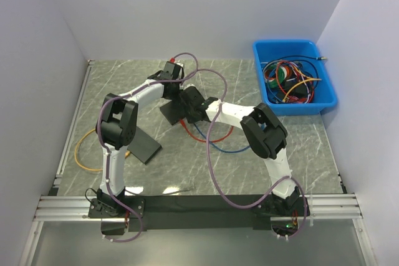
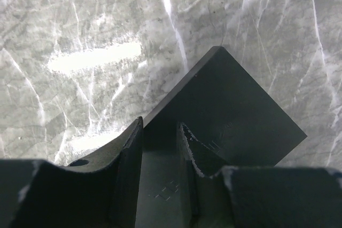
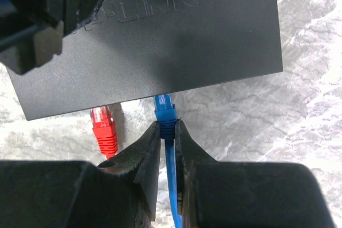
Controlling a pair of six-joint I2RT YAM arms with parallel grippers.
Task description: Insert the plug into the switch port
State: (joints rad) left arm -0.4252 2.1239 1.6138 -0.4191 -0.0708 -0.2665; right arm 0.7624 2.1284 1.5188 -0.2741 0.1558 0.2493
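The black TP-Link switch (image 3: 176, 41) lies on the marble table. My right gripper (image 3: 168, 129) is shut on the blue plug (image 3: 164, 109), whose clear tip meets the switch's near edge; the port itself is hidden under that edge. A red plug (image 3: 102, 126) sits at the same edge, just to the left. In the left wrist view my left gripper (image 2: 160, 126) is part open at the switch (image 2: 230, 110), whose body passes between the fingers. From above, both grippers meet at the switch (image 1: 169, 113) in mid-table.
A blue bin (image 1: 324, 95) full of coloured cables stands at the back right. Another flat black box (image 1: 143, 146) lies left of centre, with a yellow cable (image 1: 84, 157) beside it. Blue cable (image 1: 224, 149) and red cable (image 1: 206, 136) trail toward the near side.
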